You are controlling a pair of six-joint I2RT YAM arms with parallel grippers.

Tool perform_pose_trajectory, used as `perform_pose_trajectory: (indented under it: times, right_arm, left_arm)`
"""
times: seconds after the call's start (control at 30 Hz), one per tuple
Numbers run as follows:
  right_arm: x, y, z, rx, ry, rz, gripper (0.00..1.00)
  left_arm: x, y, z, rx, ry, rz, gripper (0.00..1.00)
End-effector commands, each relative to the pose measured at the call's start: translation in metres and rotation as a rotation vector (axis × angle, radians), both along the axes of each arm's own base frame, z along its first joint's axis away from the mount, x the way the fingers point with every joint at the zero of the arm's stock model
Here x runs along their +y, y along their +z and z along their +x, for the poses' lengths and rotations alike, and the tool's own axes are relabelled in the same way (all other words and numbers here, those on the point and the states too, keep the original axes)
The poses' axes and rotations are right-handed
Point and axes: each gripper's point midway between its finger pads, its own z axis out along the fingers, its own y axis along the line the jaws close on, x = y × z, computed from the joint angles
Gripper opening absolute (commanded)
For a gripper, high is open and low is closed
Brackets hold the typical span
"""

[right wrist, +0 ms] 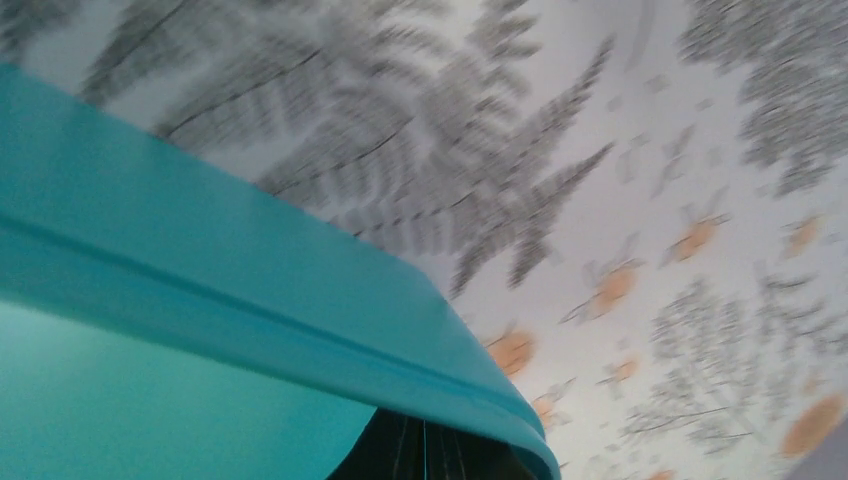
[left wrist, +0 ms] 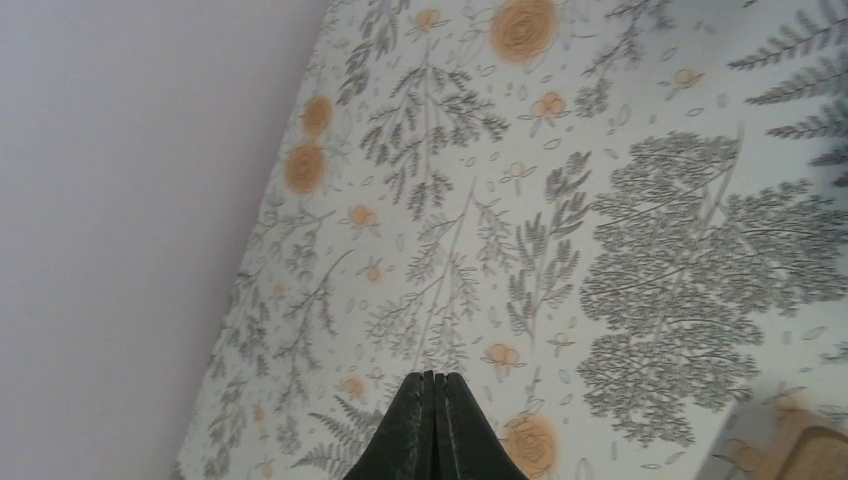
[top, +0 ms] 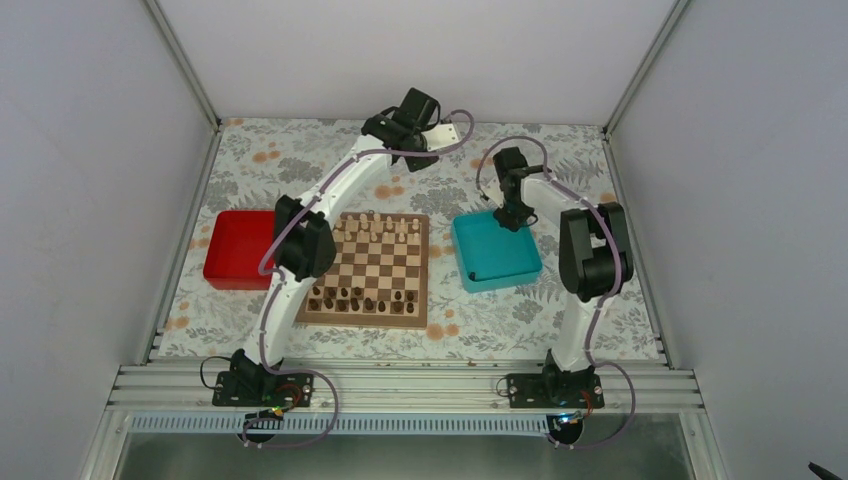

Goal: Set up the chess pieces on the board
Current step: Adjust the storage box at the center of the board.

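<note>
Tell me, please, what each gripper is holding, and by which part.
Left gripper: shut, holding nothing. Right gripper: at the rim of the teal tray, fingertips hidden, so a hold cannot be told.

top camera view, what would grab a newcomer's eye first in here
The wooden chessboard in the middle draws the eye first, pale pieces lining its far edge and dark pieces its near edge. Bright trays flank it: a red tray on its left, a teal tray on its right, where the right arm reaches over the far rim.
</note>
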Motion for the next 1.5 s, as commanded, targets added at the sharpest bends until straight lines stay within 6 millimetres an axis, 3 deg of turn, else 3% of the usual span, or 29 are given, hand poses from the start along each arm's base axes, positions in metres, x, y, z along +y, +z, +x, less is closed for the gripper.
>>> perform_pose_trajectory:
  times: [0.0,0.1,0.23,0.4,0.47,0.53,0.6,0.67,0.7,0.87,0.97,1.27,1.47]
  right_arm:
    - [-0.014,0.017,0.05,-0.139,0.005,-0.089,0.04]
    - [-0.012,0.029,0.067,-0.196,0.004,-0.067,0.04]
    - [0.005,0.047,0.061,-0.18,0.009,0.109,0.04]
    - [-0.004,0.064,0.026,-0.146,-0.045,0.191,0.04]
    - [-0.006,0.077,0.005,-0.134,-0.057,0.236,0.04]
    - [-0.007,0.077,-0.019,-0.084,-0.066,0.276,0.04]
    - [-0.011,0.092,-0.039,-0.096,-0.077,0.299,0.14]
    - [-0.016,0.1,-0.054,-0.12,-0.091,0.32,0.38]
    - [-0.018,0.101,-0.062,-0.123,-0.097,0.331,0.45]
    - [-0.036,0.075,-0.108,-0.023,-0.144,0.31,0.85]
    - [-0.047,0.054,-0.125,0.019,-0.175,0.291,0.95]
    - [-0.074,0.023,-0.139,0.045,-0.249,0.281,0.94]
    - [-0.078,0.015,-0.125,0.016,-0.266,0.302,0.92]
  left_arm:
    - [-0.018,0.02,-0.02,0.053,-0.053,-0.096,0.02]
    - [-0.024,0.014,-0.022,0.076,-0.06,-0.109,0.02]
    - [-0.036,0.006,-0.027,0.1,-0.076,-0.12,0.02]
    - [-0.06,-0.008,-0.038,0.102,-0.113,-0.096,0.02]
    - [-0.068,-0.018,-0.04,0.102,-0.125,-0.078,0.02]
    - [-0.073,-0.028,-0.041,0.106,-0.129,-0.064,0.02]
    - [-0.078,-0.037,-0.043,0.116,-0.135,-0.058,0.02]
    - [-0.084,-0.043,-0.044,0.123,-0.141,-0.058,0.02]
    - [-0.087,-0.046,-0.045,0.124,-0.145,-0.06,0.02]
    - [-0.097,-0.063,-0.046,0.115,-0.156,-0.036,0.02]
    - [-0.098,-0.073,-0.046,0.118,-0.156,-0.02,0.02]
    - [-0.103,-0.087,-0.05,0.127,-0.173,0.006,0.02]
    - [-0.109,-0.101,-0.068,0.164,-0.231,0.048,0.02]
